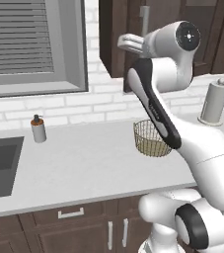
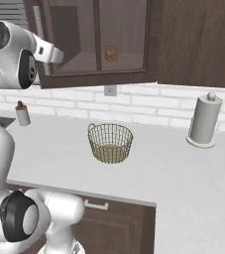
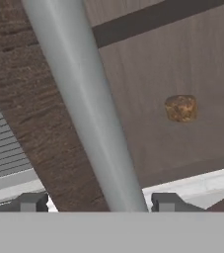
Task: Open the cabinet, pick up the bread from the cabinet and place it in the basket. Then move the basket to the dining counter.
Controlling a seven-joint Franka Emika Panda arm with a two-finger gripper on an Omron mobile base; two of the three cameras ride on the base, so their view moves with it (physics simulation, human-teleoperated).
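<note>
Gripper [image 3: 97, 202] raised to the wall cabinet [image 2: 134, 44], jaws spread, with the long silver bar handle [image 3: 84, 108] standing between the two dark finger tips [image 3: 33, 201]; not yet clenched on it, and contact with the bar cannot be told from the hand view. Bread [image 2: 111, 53] seen through the glass panel, lying on the cabinet shelf, at about 12 o'clock from the wire basket [image 2: 110, 143] in the right base view and well above it. Basket upright on the grey worktop [image 2: 173, 173], empty as far as can be seen, near the wall. Paper towel holder [image 2: 203, 121] at about 3 o'clock from the basket, well apart; soap bottle [image 2: 22, 113] at about 9 o'clock, near the sink [image 1: 0, 165]. Door seems shut or nearly shut, so probably the opening step is in hand. Risks from here, as judgement only: closing the fingers off-centre on the round bar, giving a weak hold which slips when pulling; pulling straight instead of along the arc of the hinge, which could drag the fingers off the handle or strain the arm; swinging the door only partly, leaving too narrow a gap for reaching the bread afterwards. Also possible: elbow, now low over the worktop beside the basket in the left base view, pushing the basket away while the arm draws back.
</note>
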